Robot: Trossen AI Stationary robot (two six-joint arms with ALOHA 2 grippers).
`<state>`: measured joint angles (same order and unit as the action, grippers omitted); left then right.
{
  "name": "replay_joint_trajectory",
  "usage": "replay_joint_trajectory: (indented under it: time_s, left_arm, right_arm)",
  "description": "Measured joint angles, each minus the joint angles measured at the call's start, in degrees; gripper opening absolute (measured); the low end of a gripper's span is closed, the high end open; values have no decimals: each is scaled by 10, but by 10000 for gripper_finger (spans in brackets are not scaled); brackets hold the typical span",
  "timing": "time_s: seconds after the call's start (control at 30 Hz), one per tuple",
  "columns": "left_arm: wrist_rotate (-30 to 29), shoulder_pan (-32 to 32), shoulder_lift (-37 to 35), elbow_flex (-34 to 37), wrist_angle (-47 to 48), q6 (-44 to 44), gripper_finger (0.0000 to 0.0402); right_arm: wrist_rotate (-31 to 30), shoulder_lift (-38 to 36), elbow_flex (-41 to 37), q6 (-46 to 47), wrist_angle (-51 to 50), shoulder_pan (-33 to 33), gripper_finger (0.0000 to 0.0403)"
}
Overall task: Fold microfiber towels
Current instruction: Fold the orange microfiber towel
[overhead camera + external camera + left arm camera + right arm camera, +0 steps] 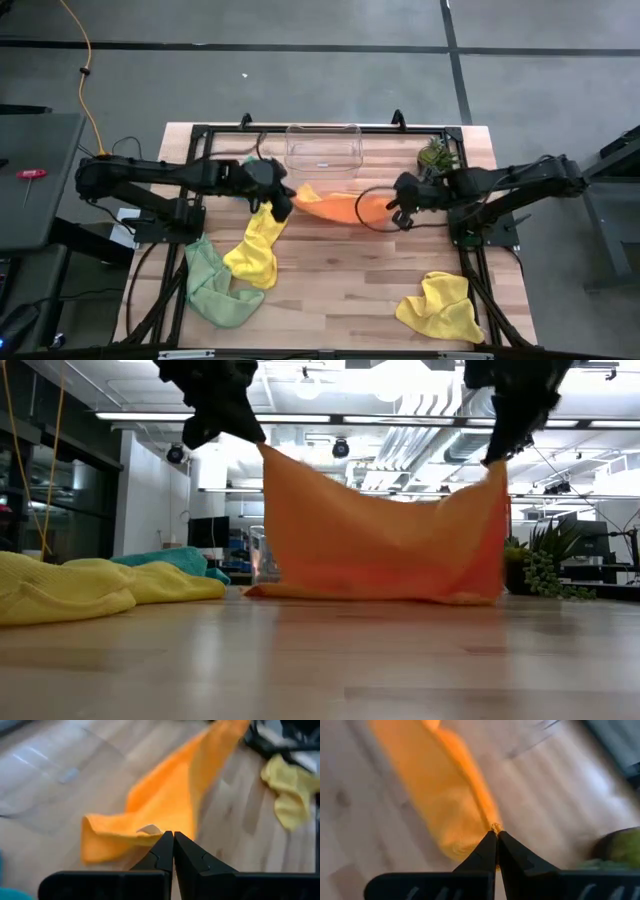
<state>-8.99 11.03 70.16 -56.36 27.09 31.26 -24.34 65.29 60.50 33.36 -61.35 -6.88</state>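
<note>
A: Item one, the orange towel?
B: Held off the table by two corners and stretched between both arms, toward the far side, just in front of the clear bin. In the low view it hangs like a sheet, with its bottom edge resting on the wood.

A: Left gripper?
B: Clenched on the towel's left corner. The wrist view shows the two dark fingers pressed together with orange cloth pinched at their tips.

A: Right gripper?
B: Also clamped tight, on the towel's right corner. Its fingers meet at the edge of the orange cloth.

A: Other towels?
B: One yellow towel lies crumpled left of centre, just below the left gripper. A light green towel lies beside it, nearer the front left, touching it. A second yellow towel sits bunched at the near right corner, well apart from the rest. A teal towel shows in the low view, behind the yellow one.

A: Remaining stock?
B: A small potted plant at the far right, beside the bin.
</note>
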Motion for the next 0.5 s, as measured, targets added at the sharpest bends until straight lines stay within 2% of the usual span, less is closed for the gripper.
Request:
replay_joint_trajectory:
  time_s: [0.27,0.5]
  left_arm:
    - [-20,83,-67,-51,1,-64,0]
    - [-35,111,-93,-57,37,-96,0]
  right_arm:
    - [-51,-2,119,-104,-95,58,0]
    - [-81,-2,176,-187,-113,85,0]
